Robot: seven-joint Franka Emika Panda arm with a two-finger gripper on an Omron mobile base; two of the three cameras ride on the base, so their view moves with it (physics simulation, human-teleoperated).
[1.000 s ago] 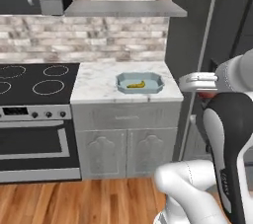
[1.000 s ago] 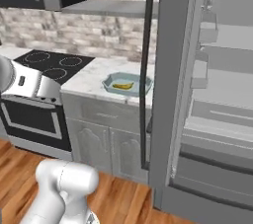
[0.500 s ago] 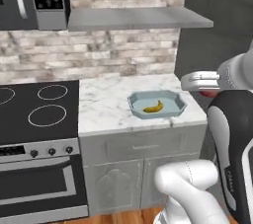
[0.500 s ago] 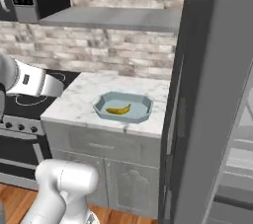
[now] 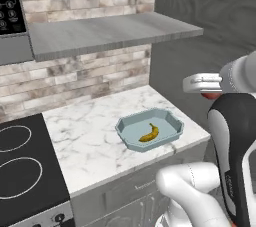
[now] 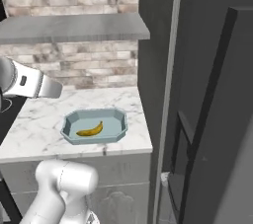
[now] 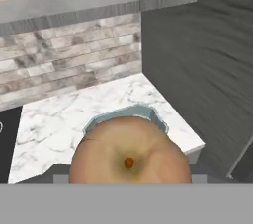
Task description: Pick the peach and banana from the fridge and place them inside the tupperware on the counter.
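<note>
Fingers (image 7: 129, 181) clamp peach (image 7: 129, 151) btwn tips | banana (image 5: 149, 133) in tupperware (image 5: 127, 130)

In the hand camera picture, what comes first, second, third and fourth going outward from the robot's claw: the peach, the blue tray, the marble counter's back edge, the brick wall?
1. The peach, held right at the gripper, filling the bottom of the view.
2. The tupperware, just beyond and partly hidden behind the peach.
3. The counter, its back edge stretching behind the tray.
4. The brick wall, farthest, rising behind the counter.
</note>
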